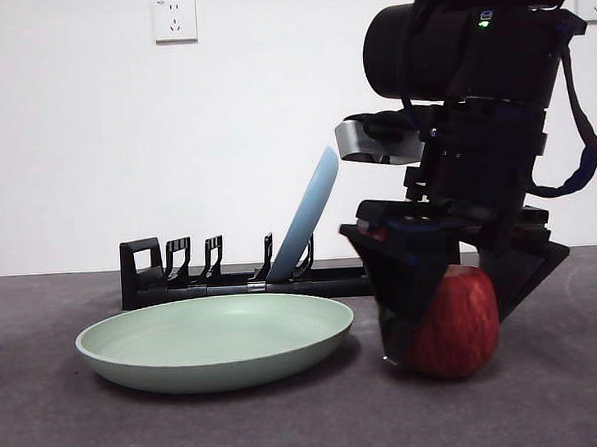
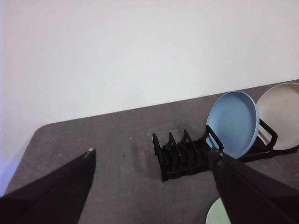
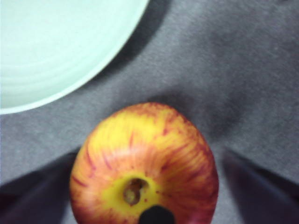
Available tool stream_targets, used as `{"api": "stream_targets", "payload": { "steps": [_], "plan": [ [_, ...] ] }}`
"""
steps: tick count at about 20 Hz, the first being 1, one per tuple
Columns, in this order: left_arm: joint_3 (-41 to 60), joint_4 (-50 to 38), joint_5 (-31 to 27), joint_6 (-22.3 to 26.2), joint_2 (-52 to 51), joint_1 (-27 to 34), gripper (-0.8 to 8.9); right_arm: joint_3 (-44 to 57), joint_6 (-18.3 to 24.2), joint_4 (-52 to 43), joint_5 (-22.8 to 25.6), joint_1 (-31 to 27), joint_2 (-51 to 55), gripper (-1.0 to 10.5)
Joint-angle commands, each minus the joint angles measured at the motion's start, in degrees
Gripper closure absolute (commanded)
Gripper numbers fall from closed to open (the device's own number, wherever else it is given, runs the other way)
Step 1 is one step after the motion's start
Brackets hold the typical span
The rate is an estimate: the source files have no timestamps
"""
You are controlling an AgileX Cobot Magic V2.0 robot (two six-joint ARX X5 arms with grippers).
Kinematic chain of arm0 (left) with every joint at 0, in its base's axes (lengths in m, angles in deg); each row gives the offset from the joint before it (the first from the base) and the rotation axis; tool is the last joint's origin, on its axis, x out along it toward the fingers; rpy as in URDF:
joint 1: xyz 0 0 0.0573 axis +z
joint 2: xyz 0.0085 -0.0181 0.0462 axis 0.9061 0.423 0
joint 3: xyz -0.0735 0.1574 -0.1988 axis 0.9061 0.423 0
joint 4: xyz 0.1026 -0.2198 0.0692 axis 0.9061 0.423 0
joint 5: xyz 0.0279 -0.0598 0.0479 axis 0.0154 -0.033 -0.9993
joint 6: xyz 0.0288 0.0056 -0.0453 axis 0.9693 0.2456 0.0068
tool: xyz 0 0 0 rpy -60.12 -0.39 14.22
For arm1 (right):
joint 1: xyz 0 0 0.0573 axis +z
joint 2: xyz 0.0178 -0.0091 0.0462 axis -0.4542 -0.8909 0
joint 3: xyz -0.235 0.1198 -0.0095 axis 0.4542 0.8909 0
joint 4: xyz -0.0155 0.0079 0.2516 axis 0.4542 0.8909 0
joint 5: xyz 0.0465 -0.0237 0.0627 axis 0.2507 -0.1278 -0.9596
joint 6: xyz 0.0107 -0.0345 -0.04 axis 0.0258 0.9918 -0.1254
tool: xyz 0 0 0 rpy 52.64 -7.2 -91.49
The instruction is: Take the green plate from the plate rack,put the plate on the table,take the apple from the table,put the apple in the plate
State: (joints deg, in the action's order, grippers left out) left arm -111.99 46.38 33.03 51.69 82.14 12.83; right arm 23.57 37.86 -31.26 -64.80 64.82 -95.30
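Observation:
The green plate [image 1: 214,338] lies flat on the table [image 1: 109,424], left of centre and in front of the plate rack [image 1: 232,284]. The red and yellow apple [image 1: 459,325] rests on the table just right of the plate's rim. My right gripper [image 1: 449,321] has come down over it, open, one jaw on each side of the apple [image 3: 145,154]. The right wrist view shows the plate [image 3: 51,46] close beside the apple. My left gripper [image 2: 152,151] hangs open and empty, high above the table, facing the rack [image 2: 180,156].
A blue plate [image 1: 308,218] leans upright in the rack's middle slots. In the left wrist view a beige plate [image 2: 282,114] stands behind the blue plate [image 2: 233,123]. A white wall with a socket [image 1: 175,19] backs the table.

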Motion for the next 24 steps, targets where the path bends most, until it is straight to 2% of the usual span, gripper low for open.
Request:
{"api": "stream_targets", "payload": {
  "steps": [1,4,8,11,14,19,24],
  "plan": [
    [0.31,0.02,-0.26,-1.64,-0.07,0.11,4.06,-0.26,-0.46,0.11,0.13,0.04,0.09,9.5],
    [0.31,0.02,-0.24,-1.66,-0.04,0.11,4.06,-1.68,-0.55,0.94,-0.2,0.79,1.79,9.5],
    [0.31,0.02,-0.22,-1.79,-0.04,0.11,4.06,-10.23,-1.55,0.87,-0.39,2.16,3.69,9.6],
    [0.31,0.35,-0.02,-2.78,-0.04,0.11,4.06,-17.66,-1.33,-3.5,-3.69,3.15,2.67,9.6],
    [0.31,0.37,-0.09,-2.75,-0.04,0.11,4.06,-24.28,-1.36,-3.08,-4.81,4.02,-2.21,9.6],
    [0.31,0.37,-0.11,-2.71,-0.04,0.11,4.06,-34.21,-1.33,3.13,-4.79,5.6,-15.47,9.6],
    [0.31,0.44,-0.11,-2.69,-0.04,0.11,4.06,-34.86,-1.33,5.88,-4.57,9.07,-22.25,9.6]
  ]
}}
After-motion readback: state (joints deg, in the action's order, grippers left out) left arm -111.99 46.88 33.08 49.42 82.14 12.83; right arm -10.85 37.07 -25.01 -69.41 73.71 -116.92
